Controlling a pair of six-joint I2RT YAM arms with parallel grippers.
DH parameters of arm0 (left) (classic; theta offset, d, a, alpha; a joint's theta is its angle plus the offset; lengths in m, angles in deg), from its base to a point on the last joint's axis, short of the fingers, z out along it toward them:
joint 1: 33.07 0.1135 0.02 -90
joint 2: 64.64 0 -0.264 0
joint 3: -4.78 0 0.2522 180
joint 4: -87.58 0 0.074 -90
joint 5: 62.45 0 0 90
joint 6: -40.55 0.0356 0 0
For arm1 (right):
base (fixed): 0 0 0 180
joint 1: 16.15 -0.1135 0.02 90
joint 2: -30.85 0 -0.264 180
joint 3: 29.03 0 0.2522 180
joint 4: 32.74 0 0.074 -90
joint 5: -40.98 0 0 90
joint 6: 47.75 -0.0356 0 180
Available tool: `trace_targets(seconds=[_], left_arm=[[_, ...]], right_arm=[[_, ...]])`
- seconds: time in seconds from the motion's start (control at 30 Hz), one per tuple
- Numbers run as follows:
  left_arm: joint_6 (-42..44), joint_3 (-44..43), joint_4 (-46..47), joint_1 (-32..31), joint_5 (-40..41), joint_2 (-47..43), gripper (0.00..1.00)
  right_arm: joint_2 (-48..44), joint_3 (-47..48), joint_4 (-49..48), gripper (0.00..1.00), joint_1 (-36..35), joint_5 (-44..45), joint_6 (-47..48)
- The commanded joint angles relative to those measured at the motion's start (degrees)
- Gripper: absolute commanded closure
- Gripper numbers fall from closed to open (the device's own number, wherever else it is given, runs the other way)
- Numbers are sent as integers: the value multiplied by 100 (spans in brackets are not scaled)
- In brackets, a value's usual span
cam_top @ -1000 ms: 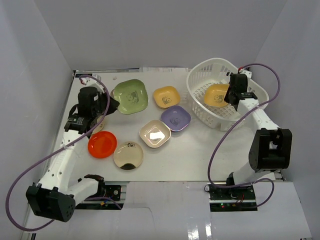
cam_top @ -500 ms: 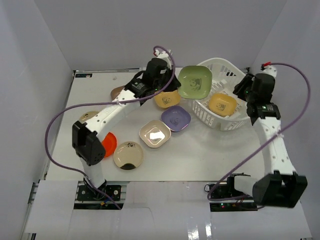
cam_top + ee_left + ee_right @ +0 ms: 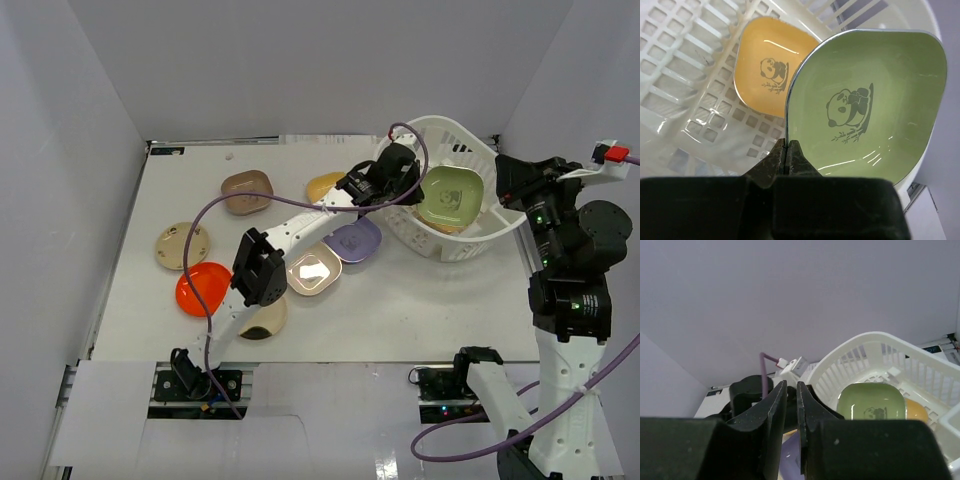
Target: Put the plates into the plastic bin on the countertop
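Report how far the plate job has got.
Done: one yellow rounded-square plate lies in the white slotted plastic bin. In hand: the left gripper is shut on the green rounded-square plate over the bin. Left: seven on the white countertop: brown plate, tan round plate, orange plate, cream square plate, purple plate, second yellow plate, second tan plate.

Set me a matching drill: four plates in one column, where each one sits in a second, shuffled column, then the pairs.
Plates
1. green plate
2. orange plate
3. brown plate
4. purple plate

Places
A. countertop, far left part, fully in view
B. countertop, right beside the cream square plate
C. pinched by its rim in the left hand, over the plastic bin
D. countertop, near left part, right edge hidden by the left arm

Pairs: 1-C, 2-D, 3-A, 4-B
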Motion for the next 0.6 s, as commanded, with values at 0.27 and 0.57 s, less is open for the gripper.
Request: trace_targets(seconds=[0.27, 0.57], left_arm=[[-235, -298, 927, -46, -163, 223, 47], [195, 307, 1420, 191, -101, -1434, 6]], right_arm=[[-68, -591, 25, 77, -123, -849, -24], [28, -1065, 26, 69, -149, -1795, 108]])
